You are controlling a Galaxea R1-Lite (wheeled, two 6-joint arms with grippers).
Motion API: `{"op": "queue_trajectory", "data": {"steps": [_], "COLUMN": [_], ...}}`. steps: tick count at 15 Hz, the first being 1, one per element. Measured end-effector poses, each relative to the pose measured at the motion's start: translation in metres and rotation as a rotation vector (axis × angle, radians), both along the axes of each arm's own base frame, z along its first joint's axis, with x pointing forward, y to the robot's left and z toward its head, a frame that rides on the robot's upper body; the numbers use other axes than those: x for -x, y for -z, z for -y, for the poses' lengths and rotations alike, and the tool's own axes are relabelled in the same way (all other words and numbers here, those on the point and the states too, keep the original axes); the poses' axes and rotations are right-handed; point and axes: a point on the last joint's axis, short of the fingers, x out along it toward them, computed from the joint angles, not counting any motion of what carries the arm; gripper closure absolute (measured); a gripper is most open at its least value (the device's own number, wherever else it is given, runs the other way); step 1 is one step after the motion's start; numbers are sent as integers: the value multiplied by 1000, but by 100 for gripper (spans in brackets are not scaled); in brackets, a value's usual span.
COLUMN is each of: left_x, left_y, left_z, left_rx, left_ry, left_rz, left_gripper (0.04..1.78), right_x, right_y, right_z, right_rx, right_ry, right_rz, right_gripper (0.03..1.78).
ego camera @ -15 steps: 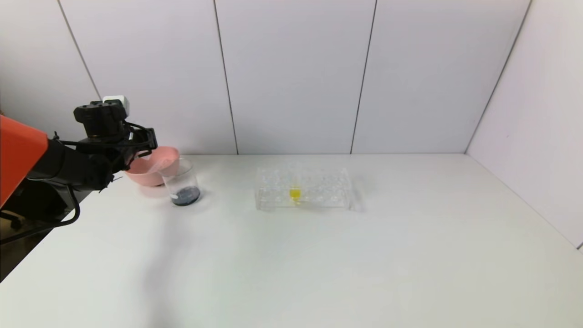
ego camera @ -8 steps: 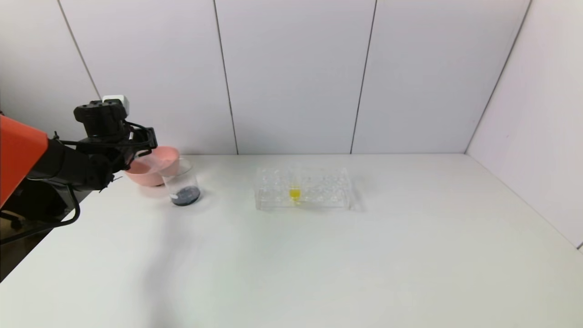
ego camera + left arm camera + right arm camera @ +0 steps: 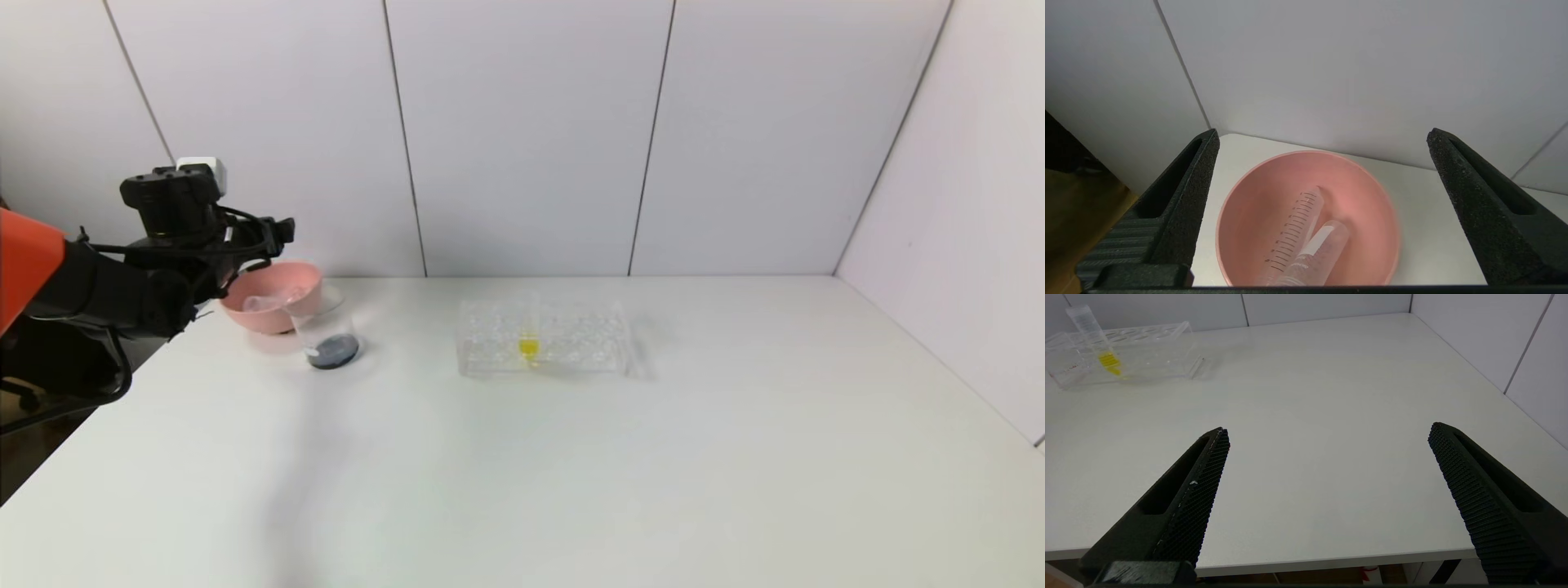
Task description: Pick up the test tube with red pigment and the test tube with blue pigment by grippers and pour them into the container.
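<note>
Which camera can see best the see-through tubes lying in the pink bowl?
The left wrist view. It looks down into the pink bowl between the open left hand, showing two empty tubes lying side by side. The head view shows only a pale shape inside the bowl. The right wrist view shows neither.

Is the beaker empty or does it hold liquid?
Not empty: the beaker stands upright with a shallow dark pool at its bottom.

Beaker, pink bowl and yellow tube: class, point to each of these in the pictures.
Beaker (image 3: pixel 328 331), head view, on its clear side wall.
Pink bowl (image 3: pixel 1257 204), left wrist view, on its bare inner wall.
Yellow tube (image 3: pixel 1108 360), right wrist view, on its yellow liquid.
</note>
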Motion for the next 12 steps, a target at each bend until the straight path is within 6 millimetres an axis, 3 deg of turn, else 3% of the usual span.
{"op": "queue_trajectory", "data": {"steps": [3, 6, 12], "left_x": [18, 48, 129], "left_y": [-14, -19, -42], "left_z": [27, 48, 51], "left_rx": [6, 13, 18], "left_ry": [142, 290, 370], "left_rz": [-4, -40, -17], "left_gripper": [5, 6, 6], "right_x": [0, 0, 0], "right_y": [0, 0, 0], "right_z": [0, 0, 0], "right_rx": [0, 0, 0], "right_ry": [0, 0, 0], "right_rz": [0, 0, 0], "right_gripper": [4, 4, 4]}}
